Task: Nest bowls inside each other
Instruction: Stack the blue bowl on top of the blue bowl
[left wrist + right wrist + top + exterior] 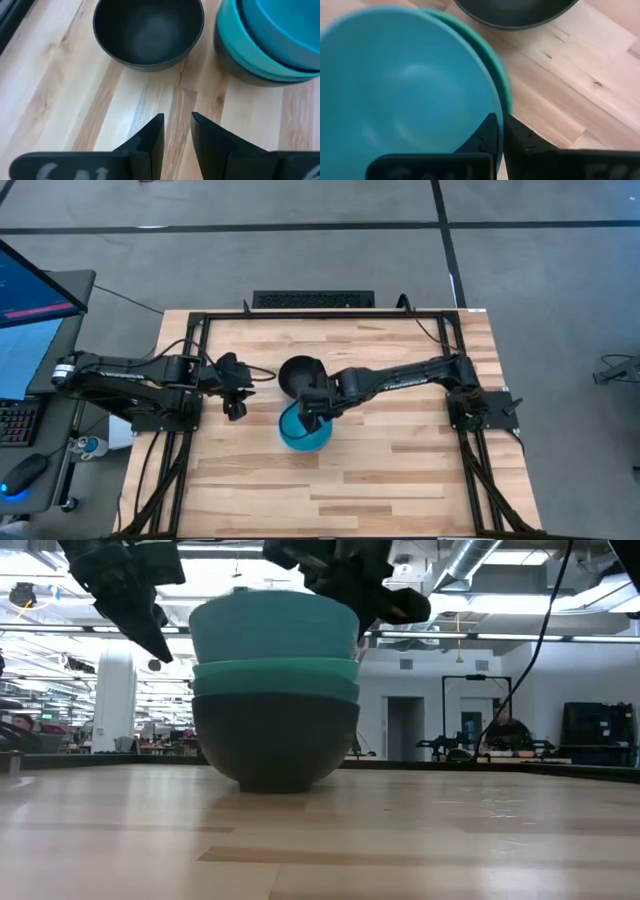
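A stack of bowls (303, 435) stands mid-table. A black bowl (275, 745) is at the bottom, a teal-green bowl (275, 678) sits in it, and a cyan bowl (272, 625) is on top. A second black bowl (299, 372) stands alone on its base just beyond the stack, also seen in the left wrist view (148, 30). My right gripper (312, 416) is over the stack's far side, shut on the cyan bowl (405, 95). My left gripper (236, 405) hovers open to the left of the bowls, its fingers (177, 119) pointing at the gap between them. My right gripper (501, 122) pinches the rim of the top cyan bowl (494, 97), one finger inside the bowl and one outside. It comes from above, pointing down. The bowl sits upright in the mouth of the teal-green bowl (504, 85), shifted a little to one side of it.
The wooden table (400, 470) has bare room near, left and right of the stack. A black frame (200, 320) runs along the table's edges. The arm bases stand at the left (150, 405) and right (480, 405) sides.
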